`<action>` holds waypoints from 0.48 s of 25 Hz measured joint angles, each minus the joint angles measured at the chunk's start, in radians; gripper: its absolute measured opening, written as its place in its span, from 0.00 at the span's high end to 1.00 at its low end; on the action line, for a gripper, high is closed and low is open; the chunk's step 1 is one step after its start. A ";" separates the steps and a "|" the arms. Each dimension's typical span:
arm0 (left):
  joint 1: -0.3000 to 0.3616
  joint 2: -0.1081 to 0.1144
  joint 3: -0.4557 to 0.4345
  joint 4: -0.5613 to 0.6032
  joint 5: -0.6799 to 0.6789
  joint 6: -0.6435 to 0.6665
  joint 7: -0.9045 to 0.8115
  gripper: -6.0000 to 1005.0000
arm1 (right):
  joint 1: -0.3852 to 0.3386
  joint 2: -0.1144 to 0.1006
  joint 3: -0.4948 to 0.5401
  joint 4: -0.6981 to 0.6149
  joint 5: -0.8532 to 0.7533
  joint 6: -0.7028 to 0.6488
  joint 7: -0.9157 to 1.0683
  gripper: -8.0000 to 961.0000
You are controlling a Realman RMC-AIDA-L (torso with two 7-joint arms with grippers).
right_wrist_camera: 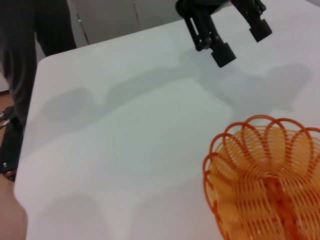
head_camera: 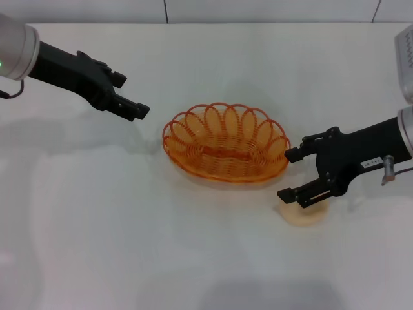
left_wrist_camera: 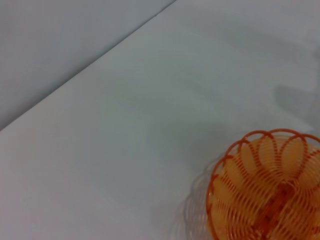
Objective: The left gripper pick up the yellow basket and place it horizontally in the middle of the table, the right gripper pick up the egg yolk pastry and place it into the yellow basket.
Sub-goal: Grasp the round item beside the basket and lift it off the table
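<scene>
The yellow basket lies lengthwise in the middle of the white table and is empty. It also shows in the left wrist view and the right wrist view. My left gripper is open and empty, hovering apart from the basket at its far left; it also shows in the right wrist view. My right gripper is open just right of the basket. Its nearer finger overlaps the egg yolk pastry, which lies on the table and is partly hidden.
The white table stretches bare to the left and front. Its far edge meets a wall. In the right wrist view a dark-clothed figure stands beyond the table's edge.
</scene>
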 joint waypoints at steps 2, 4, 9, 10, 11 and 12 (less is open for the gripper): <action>0.001 -0.002 0.000 -0.002 -0.005 -0.001 0.011 0.11 | 0.003 0.000 -0.007 0.009 0.000 0.015 0.000 0.15; 0.003 -0.005 0.000 -0.001 -0.007 -0.001 0.015 0.11 | 0.003 0.001 -0.017 0.016 0.000 0.026 0.000 0.15; 0.008 -0.018 -0.003 0.001 -0.010 0.002 0.017 0.11 | -0.006 0.001 -0.022 0.036 -0.003 0.033 0.001 0.18; 0.008 -0.018 -0.003 0.001 -0.010 0.002 0.017 0.11 | -0.007 0.000 -0.022 0.041 -0.004 0.032 0.001 0.18; 0.009 -0.022 -0.003 0.001 -0.011 0.002 0.017 0.11 | -0.010 -0.001 -0.022 0.045 -0.011 0.031 0.003 0.19; 0.010 -0.029 -0.002 0.002 -0.011 0.003 0.017 0.11 | -0.012 -0.001 -0.022 0.046 -0.020 0.029 0.006 0.19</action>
